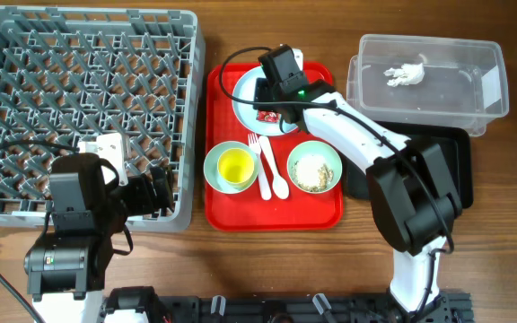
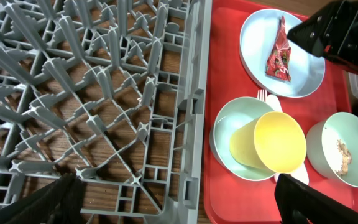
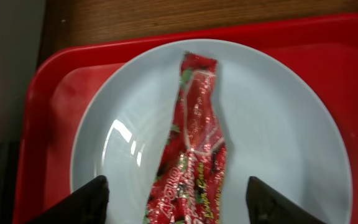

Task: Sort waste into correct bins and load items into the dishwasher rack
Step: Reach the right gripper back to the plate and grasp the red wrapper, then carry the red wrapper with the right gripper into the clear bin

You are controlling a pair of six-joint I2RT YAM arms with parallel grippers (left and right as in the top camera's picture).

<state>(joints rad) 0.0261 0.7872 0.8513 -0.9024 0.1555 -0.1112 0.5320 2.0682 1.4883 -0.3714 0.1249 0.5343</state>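
Overhead: shiny red snack wrapper [image 1: 266, 115] lies on the round pale-blue plate [image 1: 240, 97], at the back of the red plastic serving tray [image 1: 232, 211] on the wooden counter [image 1: 510, 224]. Right claw [image 1: 266, 94] hangs over it. Left claw [image 1: 162, 184] sits by the edge of the big grey pegged plastic rack [image 1: 79, 81].

Left wrist: left claw's fingers wide apart, nothing held.

Right wrist: right claw's fingers apart, either side of the wrapper's near end, not clamped. Wrapper's long and creased w/ a raised centre seam. Prob. feather-light, floppy, slick foil. Pinch the seam mid-length or it'll skid on the smooth plate.

wooden table [image 1: 240, 25] bears rack [image 1: 83, 108], red tray [image 1: 240, 211], tub [image 1: 447, 100], black tray [image 1: 458, 137].
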